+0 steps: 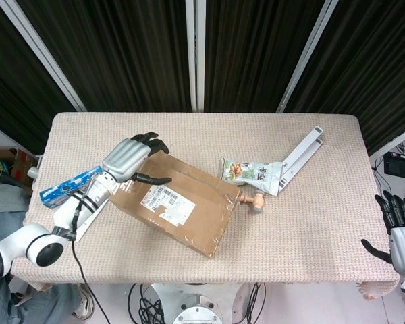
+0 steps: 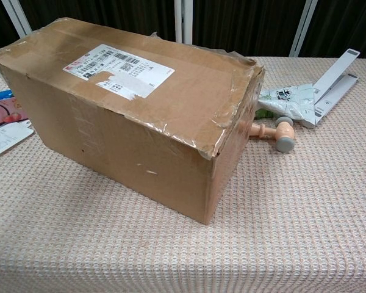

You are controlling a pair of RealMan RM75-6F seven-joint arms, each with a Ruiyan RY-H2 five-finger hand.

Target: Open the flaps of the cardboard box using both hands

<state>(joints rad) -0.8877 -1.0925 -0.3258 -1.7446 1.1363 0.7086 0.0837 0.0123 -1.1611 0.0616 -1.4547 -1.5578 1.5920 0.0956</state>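
left hand (image 1: 129,156) over cardboard box (image 1: 182,202)

Bright, even light, apparently from overhead, fills both views. The cardboard box (image 1: 174,204) throws only a soft, short shadow on the bench (image 1: 310,216). Tape on the box shows mild glare in the chest view. Everything is sharp; the dark backdrop stays unlit.
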